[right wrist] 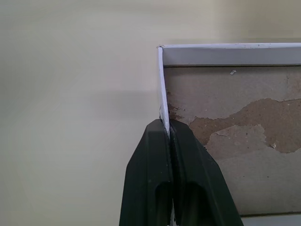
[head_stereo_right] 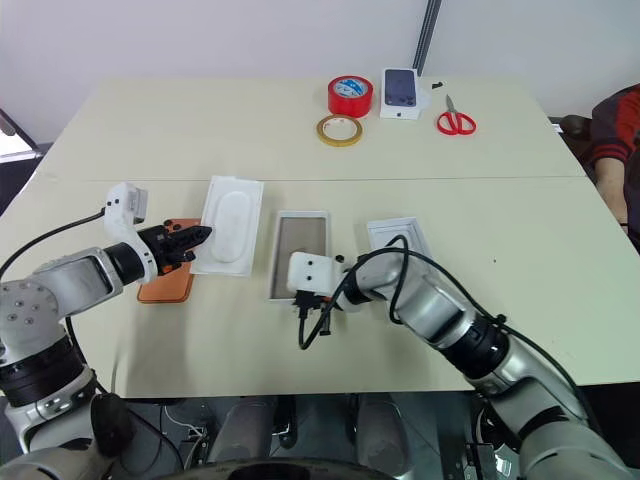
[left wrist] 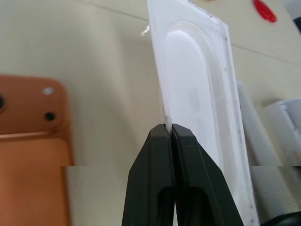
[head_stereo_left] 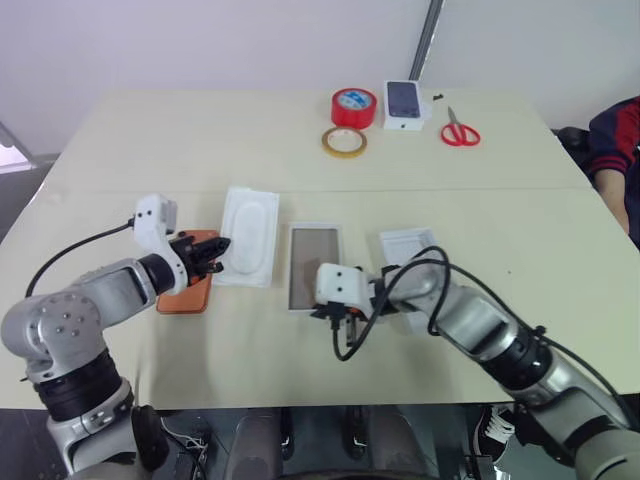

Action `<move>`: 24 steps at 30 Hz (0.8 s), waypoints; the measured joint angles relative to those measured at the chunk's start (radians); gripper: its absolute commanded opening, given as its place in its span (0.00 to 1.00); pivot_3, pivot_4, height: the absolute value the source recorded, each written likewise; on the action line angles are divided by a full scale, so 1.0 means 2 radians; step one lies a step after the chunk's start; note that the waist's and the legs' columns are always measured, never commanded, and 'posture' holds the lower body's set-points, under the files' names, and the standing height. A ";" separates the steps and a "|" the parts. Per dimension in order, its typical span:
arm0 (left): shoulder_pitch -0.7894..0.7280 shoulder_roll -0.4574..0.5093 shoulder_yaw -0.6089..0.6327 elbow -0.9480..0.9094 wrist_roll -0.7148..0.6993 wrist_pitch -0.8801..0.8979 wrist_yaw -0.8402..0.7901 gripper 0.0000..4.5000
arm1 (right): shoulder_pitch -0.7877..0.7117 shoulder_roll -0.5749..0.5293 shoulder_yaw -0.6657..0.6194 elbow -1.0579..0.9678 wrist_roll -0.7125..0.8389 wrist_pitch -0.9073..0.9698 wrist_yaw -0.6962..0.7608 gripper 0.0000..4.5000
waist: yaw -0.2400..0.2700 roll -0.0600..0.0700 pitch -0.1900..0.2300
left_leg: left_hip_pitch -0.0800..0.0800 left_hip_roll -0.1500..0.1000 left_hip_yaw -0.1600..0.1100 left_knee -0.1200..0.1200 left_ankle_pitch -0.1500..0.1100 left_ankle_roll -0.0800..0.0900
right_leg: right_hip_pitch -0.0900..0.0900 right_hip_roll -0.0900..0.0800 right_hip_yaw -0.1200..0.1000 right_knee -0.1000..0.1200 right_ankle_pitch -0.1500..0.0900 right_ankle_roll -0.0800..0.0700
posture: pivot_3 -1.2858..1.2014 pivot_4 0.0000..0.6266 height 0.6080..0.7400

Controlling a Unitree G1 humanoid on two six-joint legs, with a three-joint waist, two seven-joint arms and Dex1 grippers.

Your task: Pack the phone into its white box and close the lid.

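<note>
1. Left gripper [left wrist: 170, 128]: jaws closed on the thin edge of the flat white insert [head_stereo_left: 249, 235], the one with the oval recess. Left wrist view shows the insert's rim pinched between the two black fingertips.
2. Right gripper [right wrist: 165, 123]: jaws closed on the side wall of the white box [head_stereo_left: 314, 265], near the middle of the short near end. Wall sits between the fingers in the right wrist view.
3. White box is open on the table [head_stereo_left: 150, 140], in front of the robot, between the insert and the lid [head_stereo_left: 410, 245]. Brownish inner floor is bare and patchy, nothing in it.
4. Phone [head_stereo_left: 190, 290]: orange, back up, flat on the table just left of the insert, partly under the left gripper. Not in the box. Camera lenses visible in the left wrist view.
5. Lid lies just right of the box, partly covered by the right arm and its cable.
6. Far edge of the table: red tape roll [head_stereo_left: 354, 106], yellowish tape ring [head_stereo_left: 344, 141], small white box printed with a dark phone [head_stereo_left: 405, 103], red scissors [head_stereo_left: 459, 130].
7. A person's sleeve [head_stereo_left: 615, 140] at the right edge of the view.
</note>
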 measured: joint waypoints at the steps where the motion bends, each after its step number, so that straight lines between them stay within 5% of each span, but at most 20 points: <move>1: -0.004 -0.006 0.002 -0.002 -0.002 0.004 0.004 0.00 | -0.005 0.010 0.002 0.012 -0.008 -0.009 -0.003 0.02 | 0.000 0.000 0.000 | 0.000 0.000 0.000 0.000 0.000 0.000 | 0.000 0.000 0.000 0.000 0.000 0.000 | 0.52 0.24 0.97; 4: -0.009 -0.017 0.011 -0.002 -0.004 0.015 0.013 0.00 | -0.012 0.025 0.002 0.028 -0.017 -0.016 -0.005 0.20 | 0.000 0.000 0.000 | 0.000 0.000 0.000 0.000 0.000 0.000 | 0.000 0.000 0.000 0.000 0.001 0.001 | 0.52 0.24 0.97; 11: -0.013 -0.060 0.022 -0.018 -0.004 0.043 0.039 0.00 | -0.012 0.027 -0.047 0.007 0.015 0.011 0.009 0.97 | 0.002 0.000 0.000 | 0.000 0.000 -0.001 0.000 0.000 0.000 | 0.000 0.000 0.000 0.000 0.001 0.002 | 0.52 0.24 0.97; 24: -0.015 -0.162 -0.006 -0.028 0.007 0.043 0.127 0.00 | 0.035 -0.076 -0.167 -0.048 0.056 0.034 0.014 0.99 | 0.001 -0.001 0.000 | 0.000 0.000 -0.001 0.000 0.000 0.000 | 0.000 0.000 0.000 0.000 0.000 0.000 | 0.52 0.24 0.97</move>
